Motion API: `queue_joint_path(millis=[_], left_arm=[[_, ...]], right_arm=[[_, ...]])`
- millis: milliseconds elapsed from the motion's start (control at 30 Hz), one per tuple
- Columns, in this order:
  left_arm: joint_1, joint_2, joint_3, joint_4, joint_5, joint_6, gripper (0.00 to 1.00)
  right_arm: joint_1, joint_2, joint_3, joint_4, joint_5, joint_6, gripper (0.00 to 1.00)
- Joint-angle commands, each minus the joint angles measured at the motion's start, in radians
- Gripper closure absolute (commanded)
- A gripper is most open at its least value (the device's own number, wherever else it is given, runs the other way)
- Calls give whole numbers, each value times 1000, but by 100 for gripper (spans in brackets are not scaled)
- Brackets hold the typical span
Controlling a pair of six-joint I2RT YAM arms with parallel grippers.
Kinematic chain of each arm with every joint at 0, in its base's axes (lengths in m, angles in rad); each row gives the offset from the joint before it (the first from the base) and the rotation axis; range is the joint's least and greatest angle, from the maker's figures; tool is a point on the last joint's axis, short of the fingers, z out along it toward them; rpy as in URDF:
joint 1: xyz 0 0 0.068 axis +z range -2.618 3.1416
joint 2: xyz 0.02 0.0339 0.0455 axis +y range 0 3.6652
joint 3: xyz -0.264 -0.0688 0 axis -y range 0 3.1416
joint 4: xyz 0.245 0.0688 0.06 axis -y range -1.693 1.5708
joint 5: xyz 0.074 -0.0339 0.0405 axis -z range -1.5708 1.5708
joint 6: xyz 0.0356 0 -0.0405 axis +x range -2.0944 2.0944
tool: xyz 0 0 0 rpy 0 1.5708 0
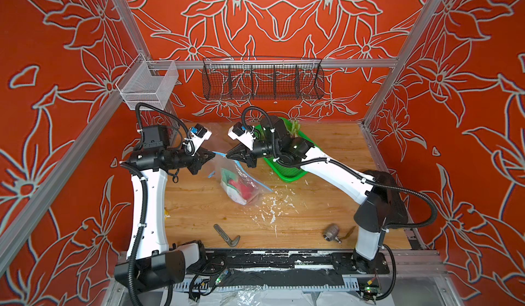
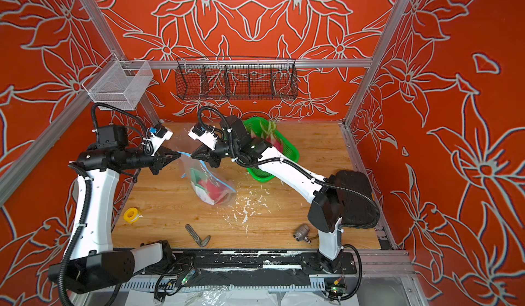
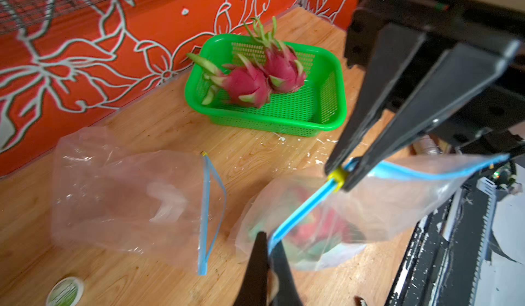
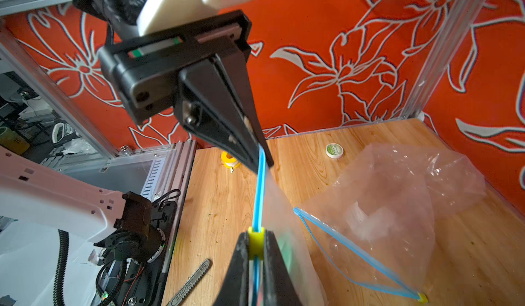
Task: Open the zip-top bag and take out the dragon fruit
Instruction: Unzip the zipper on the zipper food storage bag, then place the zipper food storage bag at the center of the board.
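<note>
A clear zip-top bag (image 1: pixel 241 184) (image 2: pixel 213 186) hangs between my two grippers over the middle of the wooden table, its lower end resting there. Through the plastic shows the dragon fruit (image 3: pixel 321 228), red with green. My left gripper (image 1: pixel 213 154) (image 3: pixel 268 243) is shut on one end of the blue zip strip (image 3: pixel 301 208). Facing it, my right gripper (image 1: pixel 227 155) (image 4: pixel 256 235) is shut on the yellow slider (image 4: pixel 256 240) (image 3: pixel 337 176). A short stretch of closed strip (image 4: pixel 260 194) runs taut between the two.
A green basket (image 3: pixel 343 91) with two dragon fruits (image 3: pixel 247 84) stands at the back right, under my right arm. An empty open bag (image 3: pixel 127 194) lies at the back. A yellow tape roll (image 2: pixel 131 213), grey tool (image 1: pixel 225 235), metal fitting (image 1: pixel 331 231) and white flakes (image 1: pixel 270 208) lie nearer the front.
</note>
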Motion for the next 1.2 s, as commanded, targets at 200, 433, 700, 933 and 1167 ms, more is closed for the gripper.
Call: queue_joint_path(millis=[200, 433, 700, 933, 1167], left_arm=[[91, 46, 68, 94, -164, -1, 100], [176, 101, 165, 137, -182, -79, 100], [196, 103, 290, 66, -44, -162, 100], [111, 61, 318, 192, 45, -361, 100], [16, 275, 579, 270, -55, -550, 100]], right_arm=[[-91, -163, -103, -101, -13, -36, 100], [-198, -274, -266, -41, 23, -34, 100], [-258, -350, -379, 209, 26, 93, 100], [-256, -200, -210, 293, 41, 183, 100], [-256, -34, 66, 272, 95, 225, 100]])
